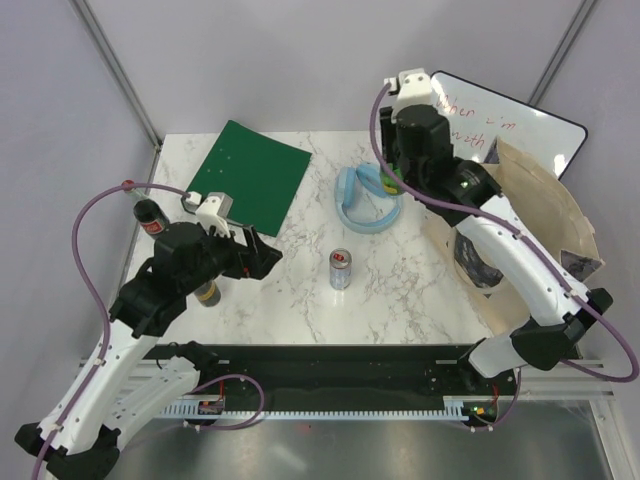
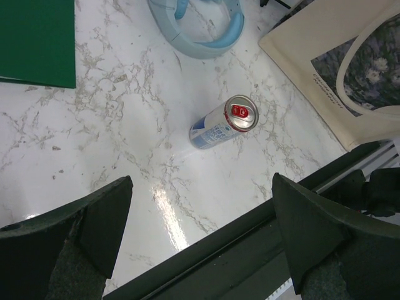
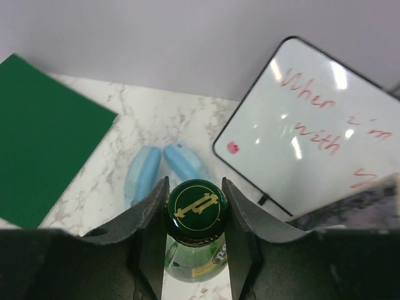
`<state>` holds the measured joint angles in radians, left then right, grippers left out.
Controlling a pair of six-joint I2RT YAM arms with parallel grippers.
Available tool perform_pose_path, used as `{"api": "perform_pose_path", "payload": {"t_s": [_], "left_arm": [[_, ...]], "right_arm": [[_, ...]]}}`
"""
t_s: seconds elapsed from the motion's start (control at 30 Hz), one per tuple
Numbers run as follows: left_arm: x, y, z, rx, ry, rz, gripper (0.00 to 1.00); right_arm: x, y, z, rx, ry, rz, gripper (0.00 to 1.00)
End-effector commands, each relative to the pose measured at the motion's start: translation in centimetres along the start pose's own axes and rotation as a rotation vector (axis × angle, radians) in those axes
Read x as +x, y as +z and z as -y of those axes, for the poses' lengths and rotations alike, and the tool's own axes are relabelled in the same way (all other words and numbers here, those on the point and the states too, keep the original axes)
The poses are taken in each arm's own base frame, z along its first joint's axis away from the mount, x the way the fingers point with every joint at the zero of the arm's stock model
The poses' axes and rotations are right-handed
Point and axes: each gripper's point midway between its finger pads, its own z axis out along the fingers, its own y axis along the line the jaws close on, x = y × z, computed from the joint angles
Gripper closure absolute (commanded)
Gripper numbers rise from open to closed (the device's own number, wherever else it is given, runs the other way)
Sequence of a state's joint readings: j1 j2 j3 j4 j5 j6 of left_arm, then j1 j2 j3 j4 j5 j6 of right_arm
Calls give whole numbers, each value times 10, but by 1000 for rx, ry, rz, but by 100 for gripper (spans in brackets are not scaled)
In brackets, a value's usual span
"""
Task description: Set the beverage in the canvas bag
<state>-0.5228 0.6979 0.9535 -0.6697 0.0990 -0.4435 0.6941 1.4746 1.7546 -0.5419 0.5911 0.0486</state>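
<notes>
My right gripper (image 3: 195, 211) is shut on the neck of a green glass bottle (image 3: 195, 250) with a dark green and gold cap, held upright; in the top view it (image 1: 390, 181) is beside the blue ring, left of the canvas bag. The canvas bag (image 1: 545, 215) is tan with a dark printed patch and stands at the table's right; it also shows in the left wrist view (image 2: 312, 37). A silver can (image 1: 340, 269) with a red tab stands mid-table, seen also from the left wrist (image 2: 224, 122). My left gripper (image 2: 203, 231) is open and empty over the table, left of the can.
A green board (image 1: 250, 175) lies at the back left. A light blue ring-shaped thing (image 1: 365, 200) lies mid-back. A white board with red writing (image 3: 312, 131) leans at the back right. A dark bottle (image 1: 150, 217) stands at the left; another (image 1: 208, 293) stands under my left arm.
</notes>
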Motion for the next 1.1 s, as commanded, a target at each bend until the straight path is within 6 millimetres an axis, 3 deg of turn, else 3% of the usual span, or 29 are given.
{"api": "perform_pose_path", "payload": {"t_s": [0.0, 0.03, 0.23, 0.4, 0.67, 0.8, 1.07], "left_arm": [[-16, 1, 12, 58, 24, 54, 0], [-16, 2, 13, 62, 24, 50, 0], [-13, 4, 15, 79, 37, 34, 0], [-10, 7, 15, 84, 37, 22, 0], [-5, 8, 17, 99, 14, 10, 0], [-3, 8, 18, 104, 11, 5, 0], [-3, 6, 19, 113, 6, 7, 0]], "right_arm": [[-97, -62, 73, 173, 141, 228, 100], [-107, -71, 85, 200, 137, 248, 100], [-121, -111, 152, 401, 130, 269, 100], [-113, -127, 191, 537, 84, 231, 100], [-64, -112, 237, 623, 98, 117, 100], [-25, -92, 242, 589, 145, 49, 100], [-11, -65, 254, 588, 166, 82, 100]]}}
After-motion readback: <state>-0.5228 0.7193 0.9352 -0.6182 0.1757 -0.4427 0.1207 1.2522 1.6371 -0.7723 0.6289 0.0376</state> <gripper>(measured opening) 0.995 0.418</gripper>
